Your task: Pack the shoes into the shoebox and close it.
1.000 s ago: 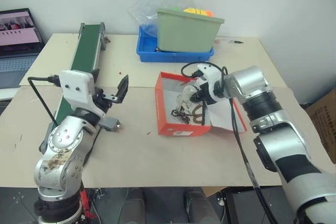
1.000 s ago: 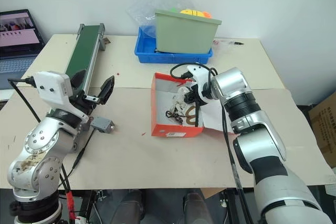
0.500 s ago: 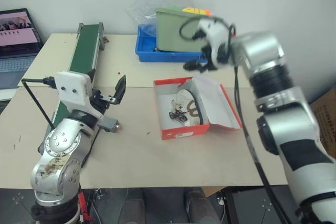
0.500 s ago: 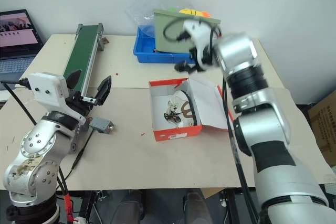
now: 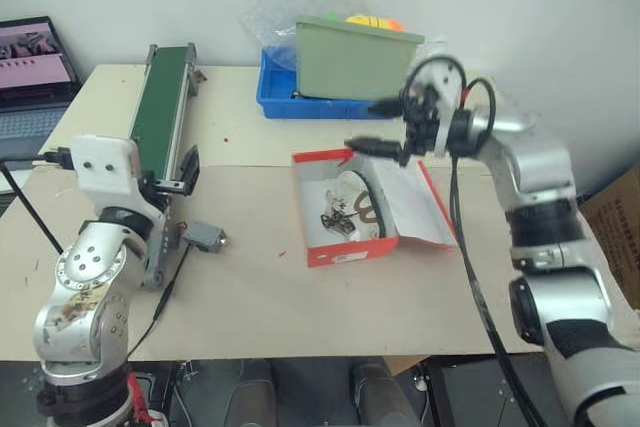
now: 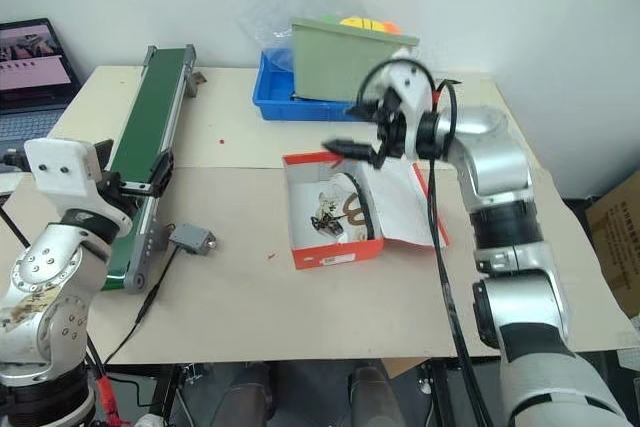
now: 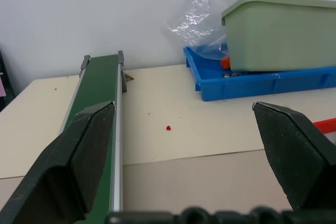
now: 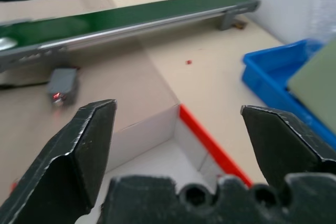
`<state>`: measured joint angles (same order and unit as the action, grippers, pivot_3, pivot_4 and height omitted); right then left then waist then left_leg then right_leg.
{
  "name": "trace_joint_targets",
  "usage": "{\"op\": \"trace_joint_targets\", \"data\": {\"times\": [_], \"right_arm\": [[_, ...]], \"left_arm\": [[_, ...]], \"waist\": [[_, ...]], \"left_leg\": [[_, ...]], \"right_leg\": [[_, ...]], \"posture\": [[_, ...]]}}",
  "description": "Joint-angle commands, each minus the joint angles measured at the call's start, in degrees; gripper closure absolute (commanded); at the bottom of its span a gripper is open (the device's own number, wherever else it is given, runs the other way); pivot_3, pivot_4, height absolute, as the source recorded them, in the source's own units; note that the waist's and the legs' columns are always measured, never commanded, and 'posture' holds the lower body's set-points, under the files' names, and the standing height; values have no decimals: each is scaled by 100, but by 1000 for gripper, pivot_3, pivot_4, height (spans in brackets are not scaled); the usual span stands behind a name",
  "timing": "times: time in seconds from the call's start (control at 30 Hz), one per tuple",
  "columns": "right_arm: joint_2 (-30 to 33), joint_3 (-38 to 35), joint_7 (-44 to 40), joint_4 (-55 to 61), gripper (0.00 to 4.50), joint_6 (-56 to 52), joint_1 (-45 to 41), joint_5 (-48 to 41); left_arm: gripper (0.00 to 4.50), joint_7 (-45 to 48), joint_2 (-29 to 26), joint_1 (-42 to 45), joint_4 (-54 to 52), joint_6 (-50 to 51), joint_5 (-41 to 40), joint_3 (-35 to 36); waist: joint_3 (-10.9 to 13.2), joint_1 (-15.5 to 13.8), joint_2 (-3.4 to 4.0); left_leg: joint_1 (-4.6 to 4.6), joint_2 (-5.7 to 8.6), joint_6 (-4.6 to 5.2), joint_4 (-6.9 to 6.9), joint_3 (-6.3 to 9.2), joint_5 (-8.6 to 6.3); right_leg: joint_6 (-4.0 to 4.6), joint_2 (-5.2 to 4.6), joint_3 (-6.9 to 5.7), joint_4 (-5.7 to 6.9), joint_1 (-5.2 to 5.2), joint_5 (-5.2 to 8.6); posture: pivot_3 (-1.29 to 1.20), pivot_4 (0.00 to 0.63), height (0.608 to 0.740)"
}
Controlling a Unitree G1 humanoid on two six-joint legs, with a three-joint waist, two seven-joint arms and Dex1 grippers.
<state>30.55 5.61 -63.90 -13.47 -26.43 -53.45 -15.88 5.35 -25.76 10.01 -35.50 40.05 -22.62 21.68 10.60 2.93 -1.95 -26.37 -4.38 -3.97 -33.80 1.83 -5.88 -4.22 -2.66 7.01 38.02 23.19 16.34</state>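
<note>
The right end effector (image 5: 383, 126), wide open and empty, hovers above the shoebox (image 5: 340, 247).

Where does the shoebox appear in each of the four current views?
Left eye view: shoebox at table centre, lid open.
Right eye view: centre, just left of the right arm.
Left wrist view: a red sliver at the frame's edge.
Right wrist view: white inside and red rim, between the fingers.
Shared landmark: green conveyor.

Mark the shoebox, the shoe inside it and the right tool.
shoebox (image 5: 352, 250), left eye view, front orange wall.
shoe (image 5: 350, 199), left eye view, off-white upper.
right tool (image 5: 378, 125), left eye view, midway between its open fingertips.
</note>
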Motion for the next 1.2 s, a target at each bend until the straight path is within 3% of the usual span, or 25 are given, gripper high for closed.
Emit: {"op": "trace_joint_targets", "data": {"times": [0.03,0.83,1.2], "right_arm": [[16,-242,-109,341,15,-325,-33,-411],[-288,-53,-237,-40,15,-197,-276,-439],[-241,-124,-121,117,15,-255,-125,-438]], "left_arm": [[0,65,-169,-278,-182,-87,102,385],[0,-24,-234,-775,-583,178,15,1127],[0,-20,-246,-709,-556,264,18,1017]], "waist": [[0,17,0],[0,-25,0],[0,-40,-1]], "left_leg": [[1,0,0,-1,0,0],[6,-1,-1,-2,0,0],[6,0,-1,-2,0,0]], "right_leg": [[0,0,0,2,0,0],[1,0,-1,1,-3,0],[1,0,-1,1,-4,-1]], "posture": [[0,150,740],[0,150,740],[0,150,740]]}}
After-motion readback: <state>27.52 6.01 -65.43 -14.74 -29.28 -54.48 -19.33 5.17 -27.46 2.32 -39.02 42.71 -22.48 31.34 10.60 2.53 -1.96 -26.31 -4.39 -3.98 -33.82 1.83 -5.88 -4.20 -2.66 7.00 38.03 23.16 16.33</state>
